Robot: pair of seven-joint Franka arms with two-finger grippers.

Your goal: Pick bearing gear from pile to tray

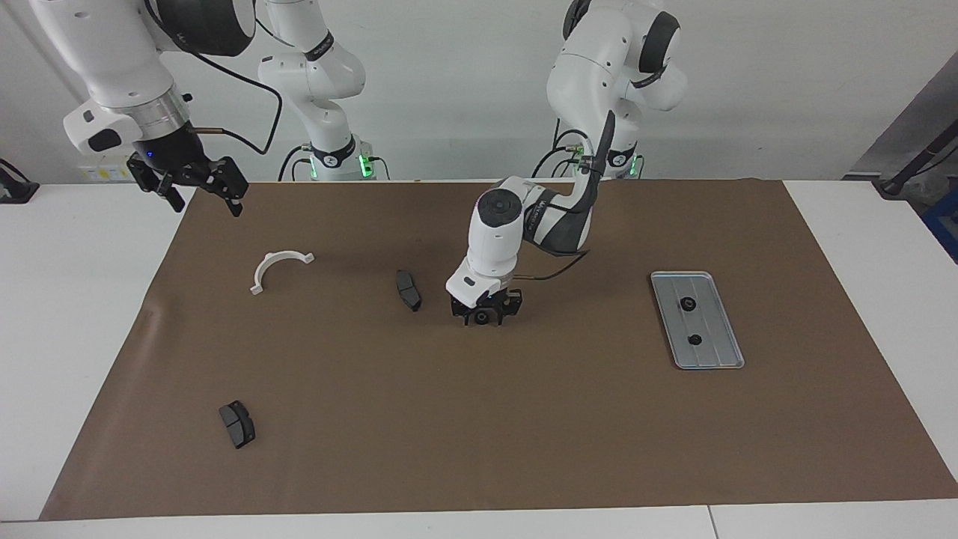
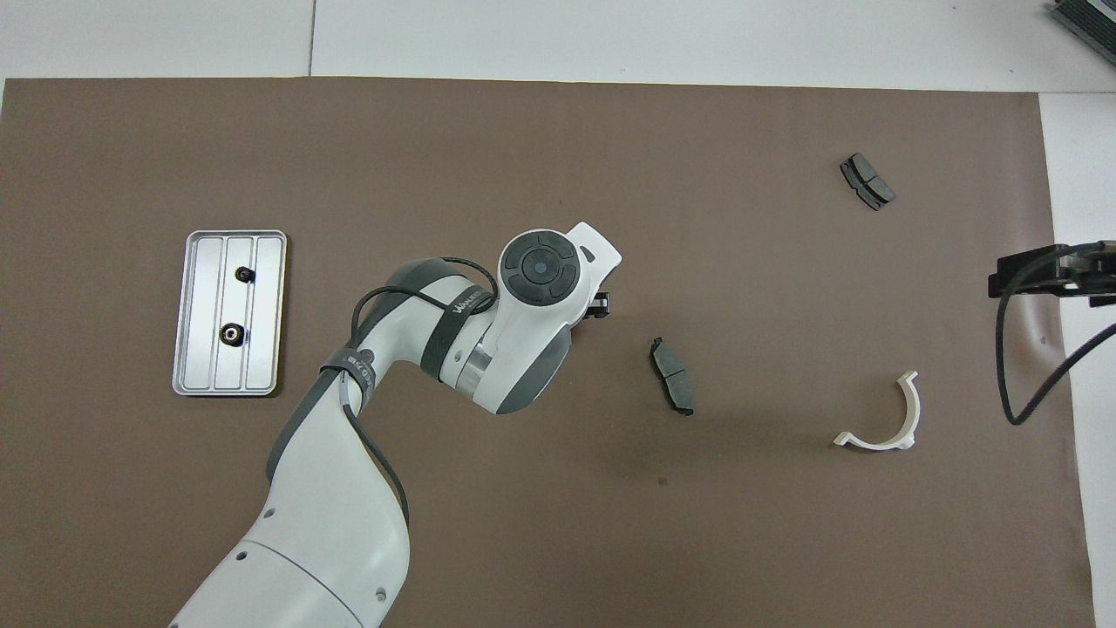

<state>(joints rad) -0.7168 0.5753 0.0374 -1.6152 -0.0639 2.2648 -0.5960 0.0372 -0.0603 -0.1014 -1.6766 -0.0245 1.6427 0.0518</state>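
My left gripper (image 1: 484,317) is down at the mat in the middle of the table, and a small black round gear (image 1: 482,318) shows at its tip. In the overhead view the arm's wrist covers it, and only a black bit of the hand (image 2: 598,305) shows. The silver tray (image 1: 715,329) lies toward the left arm's end and holds two black gears (image 1: 686,303) (image 1: 694,339); it also shows in the overhead view (image 2: 261,314). My right gripper (image 1: 203,196) waits, open and empty, raised over the mat's edge at the right arm's end.
A dark brake pad (image 1: 408,290) lies beside the left gripper, toward the right arm's end. A white curved bracket (image 1: 278,268) lies further that way. A second brake pad (image 1: 237,424) lies farther from the robots. A brown mat (image 1: 524,419) covers the table.
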